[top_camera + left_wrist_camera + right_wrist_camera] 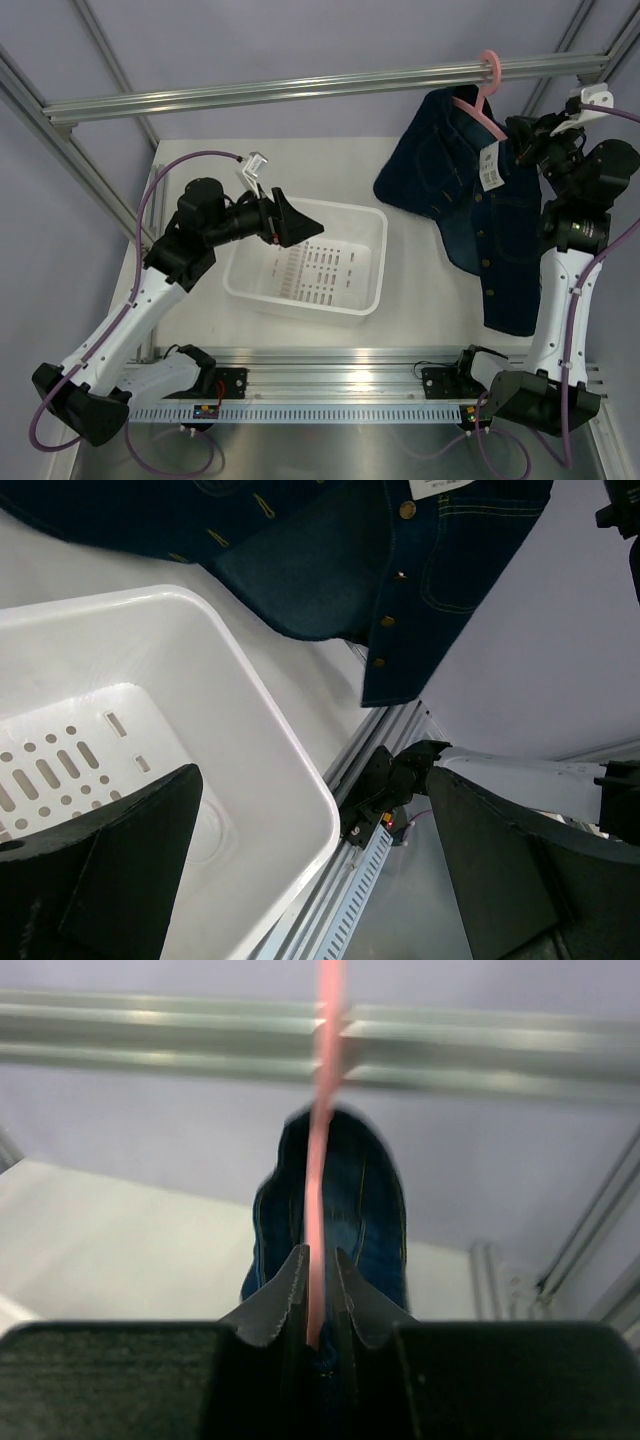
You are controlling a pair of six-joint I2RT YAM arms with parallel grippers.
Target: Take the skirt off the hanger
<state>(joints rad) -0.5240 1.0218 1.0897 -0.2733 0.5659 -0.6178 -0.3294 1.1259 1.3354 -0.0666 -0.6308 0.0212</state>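
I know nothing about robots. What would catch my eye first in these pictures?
First, the dark denim skirt at the upper right, hanging from a pink hanger hooked over a metal rail. The right gripper is pinched shut on that hanger. Mid-table sits a white bin, and the left gripper hovers wide open above it.

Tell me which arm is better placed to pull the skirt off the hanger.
Left, probably. The right hand is shut on the hanger, so it is busy holding it. The left hand is open and empty above the white bin, pointing towards the skirt.
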